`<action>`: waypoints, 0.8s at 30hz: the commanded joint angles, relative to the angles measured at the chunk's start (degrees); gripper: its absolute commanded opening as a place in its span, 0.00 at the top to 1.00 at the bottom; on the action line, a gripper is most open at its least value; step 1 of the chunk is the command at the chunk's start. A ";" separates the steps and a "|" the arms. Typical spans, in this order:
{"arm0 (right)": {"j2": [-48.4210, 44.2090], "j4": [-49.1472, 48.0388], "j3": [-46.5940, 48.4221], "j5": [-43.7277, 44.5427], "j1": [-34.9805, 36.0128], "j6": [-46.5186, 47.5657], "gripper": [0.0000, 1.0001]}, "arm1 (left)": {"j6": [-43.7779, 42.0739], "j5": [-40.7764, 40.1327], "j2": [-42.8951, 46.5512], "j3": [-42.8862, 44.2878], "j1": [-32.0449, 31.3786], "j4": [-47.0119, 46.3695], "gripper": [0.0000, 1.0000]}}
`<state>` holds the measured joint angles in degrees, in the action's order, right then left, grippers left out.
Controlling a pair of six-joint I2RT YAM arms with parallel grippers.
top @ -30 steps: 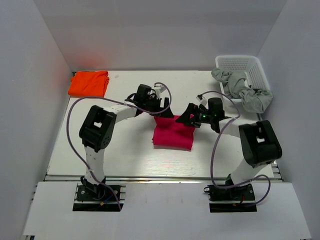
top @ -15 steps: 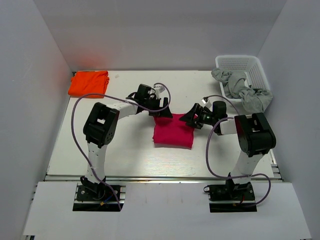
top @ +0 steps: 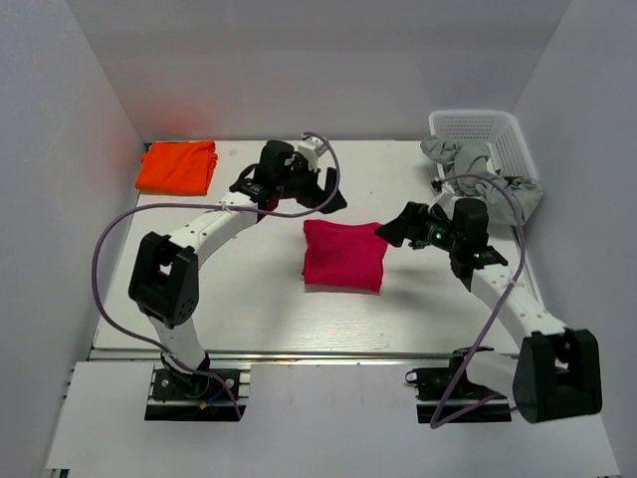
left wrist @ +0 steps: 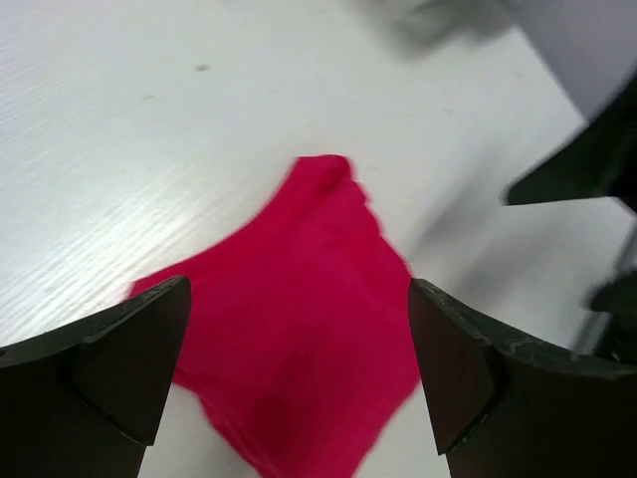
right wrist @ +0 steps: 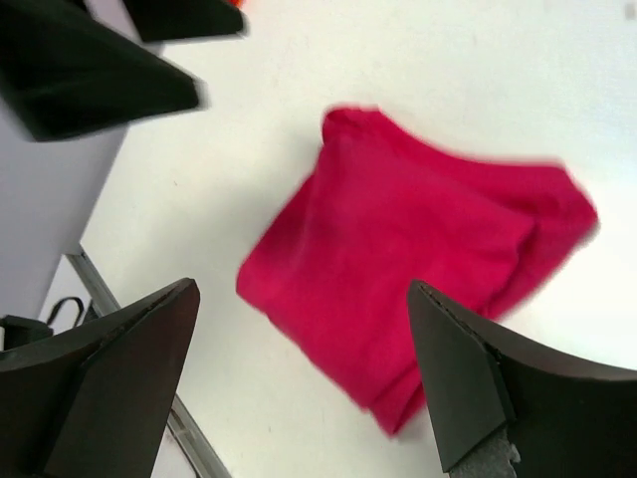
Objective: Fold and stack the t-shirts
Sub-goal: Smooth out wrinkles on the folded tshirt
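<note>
— where are you in the job?
— the magenta-red t-shirt [top: 343, 257] lies folded into a compact square in the middle of the counter [top: 249, 289], between my two arms. my left gripper [top: 326, 191] hovers just beyond its far edge, jaws wide and empty. my right gripper [top: 393, 227] hangs just to its right, also spread, holding nothing. folding looks done to me; stacking is not.
— so next?
— i'd judge it has to go onto the orange t-shirt [top: 177, 166], folded at the far left corner, well apart. that calls for a pinch through all layers at one edge, or the bundle may fall open.
— any labels or print?
— none readable on either shirt or the white basket [top: 503, 139].
</note>
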<state>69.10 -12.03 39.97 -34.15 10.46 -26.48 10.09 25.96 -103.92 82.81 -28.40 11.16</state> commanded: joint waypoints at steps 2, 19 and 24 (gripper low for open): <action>-7.47 10.62 -7.96 4.09 -0.18 3.71 0.10 | 0.11 11.10 3.28 -8.07 -6.20 -2.80 0.01; -0.29 15.20 -10.79 0.06 0.09 12.86 0.28 | 0.81 10.35 -2.25 -23.40 -13.78 -8.52 0.01; 0.08 12.65 -11.92 -3.82 1.75 12.59 0.38 | 0.81 10.95 -2.78 -22.25 -13.78 -7.99 0.01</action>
<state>70.63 4.01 27.90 -34.50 11.11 -14.76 11.42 36.82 -105.67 59.75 -42.44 2.48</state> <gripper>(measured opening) 0.632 0.992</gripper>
